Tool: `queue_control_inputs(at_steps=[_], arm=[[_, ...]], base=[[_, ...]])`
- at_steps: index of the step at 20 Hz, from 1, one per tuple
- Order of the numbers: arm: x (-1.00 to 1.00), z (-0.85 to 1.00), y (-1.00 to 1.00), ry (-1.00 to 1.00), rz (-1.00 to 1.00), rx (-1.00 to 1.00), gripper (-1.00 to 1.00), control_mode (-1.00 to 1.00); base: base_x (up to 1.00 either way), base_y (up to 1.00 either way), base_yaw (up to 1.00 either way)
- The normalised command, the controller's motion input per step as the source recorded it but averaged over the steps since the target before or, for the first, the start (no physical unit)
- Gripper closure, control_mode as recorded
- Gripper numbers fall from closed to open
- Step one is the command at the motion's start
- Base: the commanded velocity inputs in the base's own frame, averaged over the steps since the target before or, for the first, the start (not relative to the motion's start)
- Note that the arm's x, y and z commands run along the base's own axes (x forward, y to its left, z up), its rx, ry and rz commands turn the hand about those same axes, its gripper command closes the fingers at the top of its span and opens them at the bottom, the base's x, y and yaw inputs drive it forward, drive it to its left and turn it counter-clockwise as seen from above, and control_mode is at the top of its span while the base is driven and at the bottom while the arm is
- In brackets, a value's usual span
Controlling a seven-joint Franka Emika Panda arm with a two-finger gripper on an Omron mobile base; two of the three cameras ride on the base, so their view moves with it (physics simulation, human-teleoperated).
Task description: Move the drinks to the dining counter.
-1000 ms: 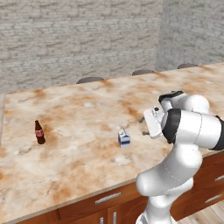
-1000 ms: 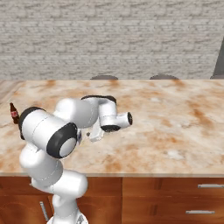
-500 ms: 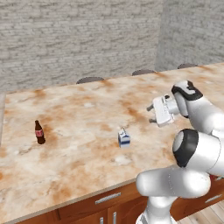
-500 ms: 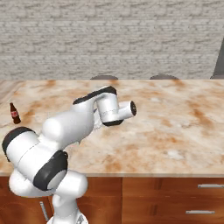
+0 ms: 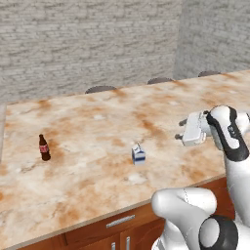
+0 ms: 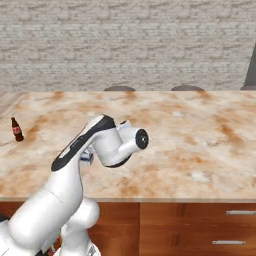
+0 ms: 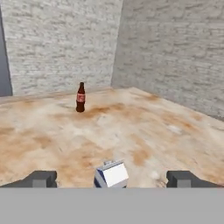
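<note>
The marbled surface (image 5: pixel 97 122) runs wide and bare, its near edge above wooden drawers, stools at the far edge. The arm reaches over the right part, wrist turned sideways. The pincer (image 7: pixel 111 178) is spread wide, holding nothing. The milk carton (image 5: pixel 138 154) stands just ahead between its tips; the cola bottle (image 5: pixel 44 147) stands upright well beyond, near the left edge
</note>
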Motion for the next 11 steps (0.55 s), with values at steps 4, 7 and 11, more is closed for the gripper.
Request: queue_control_inputs(at_steps=[4, 7, 11], arm=[[-0.56, 0.49, 0.01, -0.02, -0.34, 0.0, -1.0, -1.0], [-0.65, 0.46, 0.12, 0.02, -0.31, 0.04, -1.0, -1.0], [-0.89, 0.5, 0.09, 0.03, -0.3, 0.05, -1.0, -1.0]], base=[[0.0, 0.0, 0.0], [0.0, 0.0, 0.0], [0.0, 0.0, 0.0]])
